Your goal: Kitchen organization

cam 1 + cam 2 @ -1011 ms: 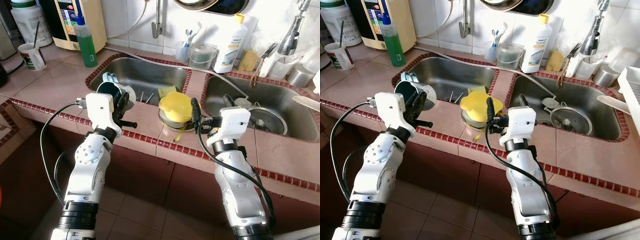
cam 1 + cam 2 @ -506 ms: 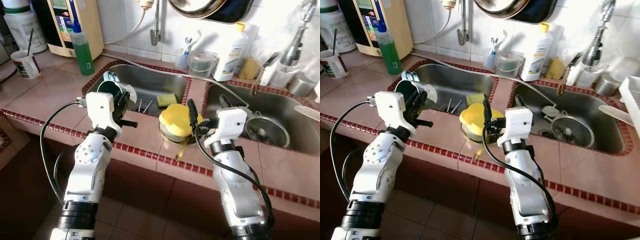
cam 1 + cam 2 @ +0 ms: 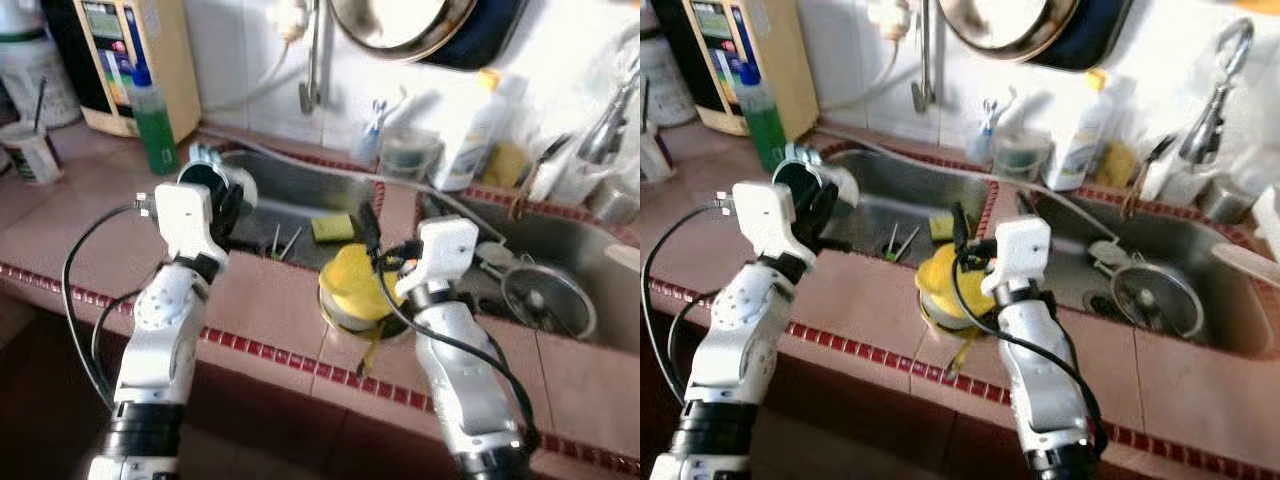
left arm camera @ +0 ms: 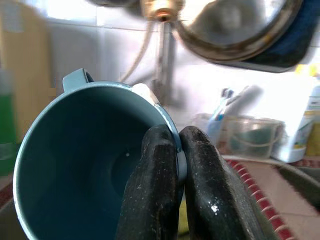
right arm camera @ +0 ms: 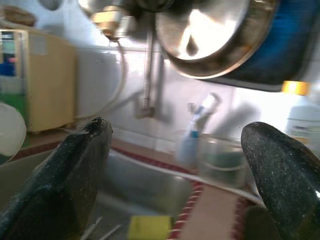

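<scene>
- The left gripper (image 4: 172,175) is pinched on the rim of a teal mug (image 4: 85,165) – one finger inside the wall, one outside – and carries it tipped on its side, mouth turned back toward the wrist. A rim pinch like that suits an empty cup, and it looks empty in the left wrist view.
- In the left eye view the mug sits in the upper left, raised over the near left corner of the left sink basin (image 3: 300,195), just right of the green soap bottle (image 3: 155,115). I'd guess it is bound for the basin or the counter beside it.
- The right gripper (image 5: 175,170) has its fingers spread wide with nothing between them. It stands at centre frame just above the yellow lid (image 3: 945,280), which covers a metal bowl (image 3: 345,315) on the tiled counter in front of the left basin's right corner – perhaps readying to take it.
- A yellow sponge (image 3: 332,228) and some cutlery lie in the left basin; a round strainer (image 3: 1155,300) rests in the right basin at the right of the frame.
- The head views are blurred, so small details stay uncertain.
</scene>
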